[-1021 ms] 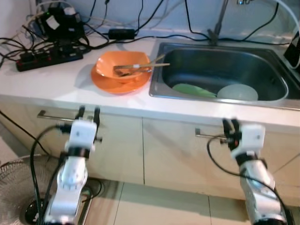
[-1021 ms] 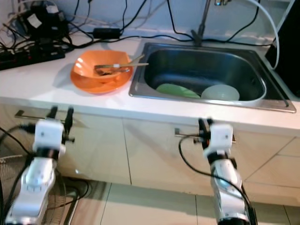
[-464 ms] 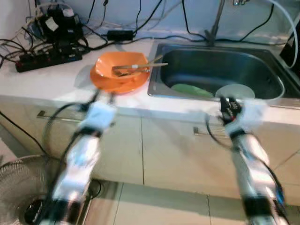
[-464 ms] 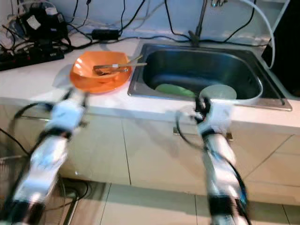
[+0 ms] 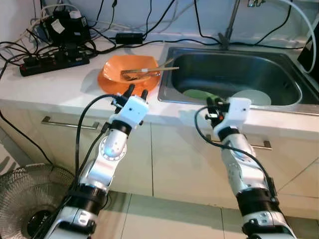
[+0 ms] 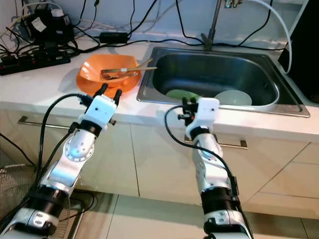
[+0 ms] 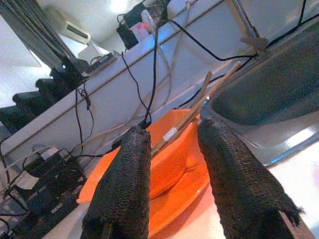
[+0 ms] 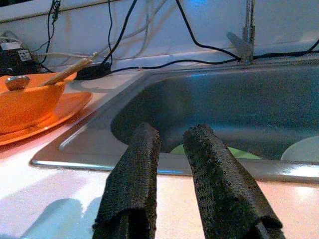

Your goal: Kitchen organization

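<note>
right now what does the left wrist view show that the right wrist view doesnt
Left wrist view: the left gripper, jaws apart, aimed at the dishes on the counter, and the black power strip off to the side.
Right wrist view: the right gripper at the counter edge, and past it the green plate and white bowl lying in the basin.
Both: the orange bowl on its orange plate, the chopsticks, the sink and wall cables.

Orange against steel and white

Orange bowl [image 5: 130,69] on orange plate [image 5: 107,83]; grey steel sink [image 5: 294,102] (green plate [image 5: 199,94], white bowl [image 5: 251,97]); white desk [image 5: 55,82].
</note>
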You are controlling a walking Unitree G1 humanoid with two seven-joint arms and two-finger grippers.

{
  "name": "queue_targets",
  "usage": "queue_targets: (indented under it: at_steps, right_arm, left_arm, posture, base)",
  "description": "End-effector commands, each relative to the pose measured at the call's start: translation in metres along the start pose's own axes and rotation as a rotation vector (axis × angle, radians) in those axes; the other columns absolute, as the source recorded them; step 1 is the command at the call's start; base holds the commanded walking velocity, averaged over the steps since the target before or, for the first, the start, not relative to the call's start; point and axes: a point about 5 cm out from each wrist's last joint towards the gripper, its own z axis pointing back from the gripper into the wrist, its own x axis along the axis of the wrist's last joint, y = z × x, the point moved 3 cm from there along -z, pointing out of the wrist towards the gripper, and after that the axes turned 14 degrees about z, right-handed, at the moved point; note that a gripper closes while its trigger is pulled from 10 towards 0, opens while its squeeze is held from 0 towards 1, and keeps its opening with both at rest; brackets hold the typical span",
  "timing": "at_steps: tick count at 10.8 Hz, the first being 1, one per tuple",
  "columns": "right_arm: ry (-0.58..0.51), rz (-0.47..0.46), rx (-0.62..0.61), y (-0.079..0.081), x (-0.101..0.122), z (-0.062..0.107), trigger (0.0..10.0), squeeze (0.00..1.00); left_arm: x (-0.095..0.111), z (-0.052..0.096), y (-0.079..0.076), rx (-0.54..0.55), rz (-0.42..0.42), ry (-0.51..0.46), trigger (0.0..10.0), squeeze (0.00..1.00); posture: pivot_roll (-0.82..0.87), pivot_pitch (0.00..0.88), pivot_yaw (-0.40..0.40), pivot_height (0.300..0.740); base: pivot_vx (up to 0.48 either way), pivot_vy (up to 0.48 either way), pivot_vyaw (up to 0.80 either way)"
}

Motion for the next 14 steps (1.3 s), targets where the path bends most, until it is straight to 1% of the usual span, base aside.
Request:
queue_targets:
  at_steps: [1,3,11,12,13,14]
  right_arm:
    - [-0.018,0.012,0.007,0.0022,0.0047,-0.0058,10.0,0.0]
    - [-0.027,0.012,0.003,0.0006,0.006,-0.0084,10.0,0.0]
    - [-0.03,0.018,0.007,0.0038,0.0034,-0.009,10.0,0.0]
    - [-0.034,0.017,0.001,0.003,0.0034,-0.009,10.0,0.0]
    - [-0.066,0.068,-0.001,0.0038,0.0047,-0.0068,10.0,0.0]
    - [-0.077,0.068,-0.004,0.0041,0.0051,-0.0059,10.0,0.0]
  left_arm:
    - [-0.0028,-0.0011,-0.0016,0.001,-0.011,0.004,10.0,0.0]
    - [-0.0046,-0.0013,-0.0019,0.01,-0.012,0.005,10.0,0.0]
    - [-0.0055,-0.0009,-0.0001,0.026,-0.015,0.0,10.0,0.0]
    - [-0.0058,-0.0007,0.0012,0.036,-0.005,-0.002,10.0,0.0]
    - [-0.0081,0.0023,0.005,0.071,0.055,-0.016,10.0,0.0]
    - [-0.0079,0.0035,0.0059,0.078,0.058,-0.024,10.0,0.0]
  posture:
    - [0.16,0.0,0.026,0.74]
    - [0.16,0.0,0.024,0.74]
    - [0.17,0.0,0.025,0.74]
    - [0.17,0.0,0.026,0.74]
    - [0.16,0.0,0.03,0.74]
    - [0.17,0.0,0.031,0.74]
  base:
    - [0.0,0.0,0.0]
    - [0.0,0.0,0.0]
    - [0.0,0.0,0.0]
    - [0.247,0.0,0.0]
    - [0.251,0.0,0.0]
    - [0.251,0.0,0.0]
